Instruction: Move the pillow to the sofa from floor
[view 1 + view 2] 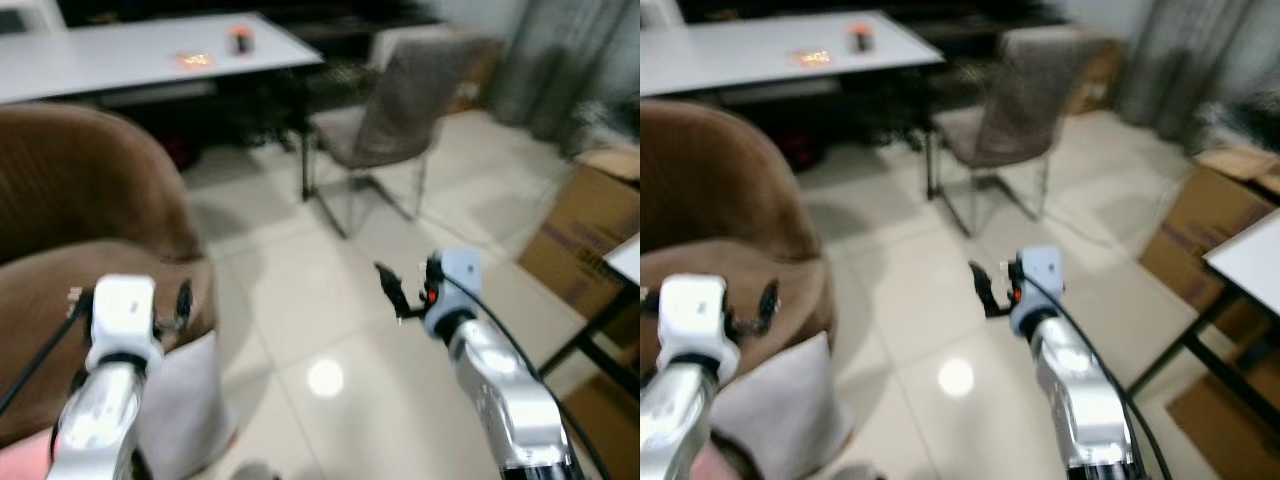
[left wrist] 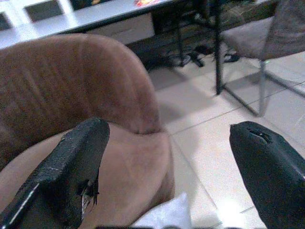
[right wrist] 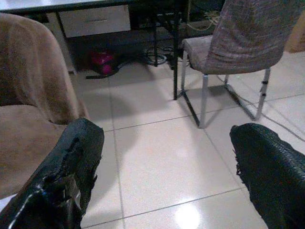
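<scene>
Brown sofa (image 1: 90, 230) takes the 9 to 10 o'clock part of the head view, seat cushion and rounded backrest both visible, upholstery looks plush. Pale tiled floor (image 1: 330, 300) runs through the centre out to 3 o'clock, glossy with a light reflection on it, so likely slick underfoot. White worktop (image 1: 140, 50) at 11 to 12 o'clock with a small dark object on it, grey chair (image 1: 390, 110) on thin metal legs at 1 o'clock, cardboard box (image 1: 590, 230) at 3 o'clock. Pillow (image 1: 185, 410) is at 7 o'clock: pale grey-white, standing on the floor and leaning against the sofa front, partly hidden behind the left arm. Judgement: light, soft, will squash and sag under a pinch, fabric not slippery, nothing fragile; best hold is the upper edge or top corner, pinching deep enough to bunch the cover plus filling, then lift up and over the seat edge. Left gripper (image 2: 162, 157) hovers just above the sofa seat edge with the pillow below it, jaws spread wide, holding nothing. Right gripper (image 3: 167, 167) is out over bare floor near 5 o'clock, well apart from the pillow, jaws also spread, empty.
</scene>
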Available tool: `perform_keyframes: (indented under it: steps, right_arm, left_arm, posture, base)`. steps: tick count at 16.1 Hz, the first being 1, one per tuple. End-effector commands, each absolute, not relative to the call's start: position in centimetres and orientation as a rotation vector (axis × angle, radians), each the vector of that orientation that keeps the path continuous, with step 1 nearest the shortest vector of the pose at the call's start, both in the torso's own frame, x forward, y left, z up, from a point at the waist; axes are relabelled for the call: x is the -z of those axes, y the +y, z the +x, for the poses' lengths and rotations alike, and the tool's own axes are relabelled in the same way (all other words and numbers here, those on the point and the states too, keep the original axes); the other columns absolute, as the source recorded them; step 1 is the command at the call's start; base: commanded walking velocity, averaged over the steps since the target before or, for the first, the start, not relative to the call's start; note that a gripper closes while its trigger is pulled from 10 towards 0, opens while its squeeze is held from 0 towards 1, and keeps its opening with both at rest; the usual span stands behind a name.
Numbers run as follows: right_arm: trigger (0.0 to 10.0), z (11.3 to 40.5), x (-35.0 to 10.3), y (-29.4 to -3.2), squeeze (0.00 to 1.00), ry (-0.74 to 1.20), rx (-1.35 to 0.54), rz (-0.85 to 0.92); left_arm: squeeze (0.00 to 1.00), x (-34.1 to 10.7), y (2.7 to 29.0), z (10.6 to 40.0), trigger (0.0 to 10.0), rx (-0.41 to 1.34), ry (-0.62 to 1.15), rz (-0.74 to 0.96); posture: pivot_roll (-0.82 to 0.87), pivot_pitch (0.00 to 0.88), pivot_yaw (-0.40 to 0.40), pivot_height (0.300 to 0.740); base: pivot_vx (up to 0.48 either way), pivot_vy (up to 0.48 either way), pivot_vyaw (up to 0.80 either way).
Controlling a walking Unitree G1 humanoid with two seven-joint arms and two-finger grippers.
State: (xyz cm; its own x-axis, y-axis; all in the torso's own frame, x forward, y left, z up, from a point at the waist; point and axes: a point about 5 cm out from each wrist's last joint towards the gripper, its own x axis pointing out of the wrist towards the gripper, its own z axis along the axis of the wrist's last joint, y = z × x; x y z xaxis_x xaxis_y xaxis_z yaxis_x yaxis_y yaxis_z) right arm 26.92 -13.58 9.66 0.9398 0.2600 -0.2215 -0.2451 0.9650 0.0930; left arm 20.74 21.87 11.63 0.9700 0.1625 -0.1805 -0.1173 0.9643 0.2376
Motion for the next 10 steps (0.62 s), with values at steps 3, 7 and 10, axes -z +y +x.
perform_keyframes:
  steps: [3, 7, 10]
  right_arm:
    - [10.0, 27.1, -9.97, -13.47, 1.0, 0.235, -0.263, 0.077]
    - [10.0, 27.2, -10.04, -13.43, 1.0, 0.234, -0.265, 0.072]
    - [10.0, 27.13, -9.8, -13.6, 1.0, 0.239, -0.238, 0.066]
  left_arm:
    - [0.0, -12.07, 21.31, 20.94, 10.0, -0.109, 0.187, 0.215]
    - [0.0, -12.36, 21.38, 21.02, 10.0, -0.123, 0.156, 0.255]
    - [0.0, -12.44, 21.55, 21.09, 10.0, -0.128, 0.144, 0.223]
  posture:
    - [-0.01, 0.0, -0.039, 0.74]
    - [0.0, 0.0, -0.049, 0.74]
    - [0.0, 0.0, -0.049, 0.74]
  base:
    - [0.0, 0.0, 0.8]
    - [0.0, 0.0, 0.8]
    - [0.0, 0.0, 0.8]
